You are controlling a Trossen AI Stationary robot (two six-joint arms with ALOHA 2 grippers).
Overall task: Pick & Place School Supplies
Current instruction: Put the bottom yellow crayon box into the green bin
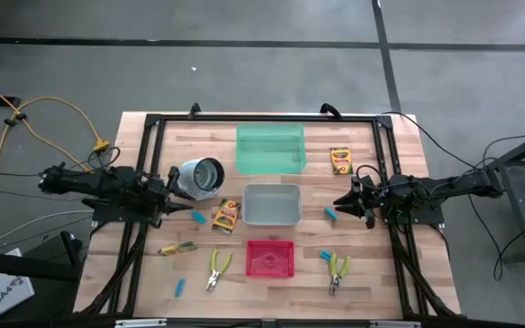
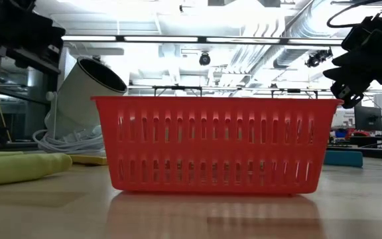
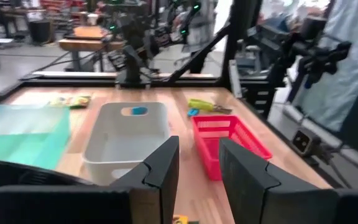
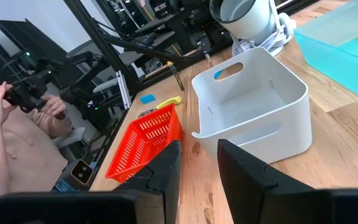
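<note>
High view: my left gripper (image 1: 173, 193) hovers at the table's left side, just beside a white open container, and my right gripper (image 1: 343, 202) hovers at the right side, pointing at the grey tray (image 1: 272, 204). A green tray (image 1: 271, 149) sits behind the grey one and a red tray (image 1: 271, 259) in front of it. One crayon box (image 1: 226, 215) lies just left of the grey tray, another (image 1: 340, 160) right of the green tray. Blue pieces lie at (image 1: 199, 217), (image 1: 331, 214) and (image 1: 180, 288). Pliers lie left (image 1: 216, 269) and right (image 1: 337, 271) of the red tray; a yellow item (image 1: 178, 248) lies farther left. Low view: the red tray (image 2: 216, 145) fills the middle, the white container behind it to the left. Left wrist view: my left fingers (image 3: 160, 171) stand apart, nothing between them; grey tray (image 3: 126, 138) and red tray (image 3: 229, 140) lie ahead. Right wrist view: my right fingers (image 4: 244, 171) are likewise parted and empty, over bare wood near the grey tray (image 4: 253, 112); a person (image 4: 11, 143) stands beyond the table.
</note>
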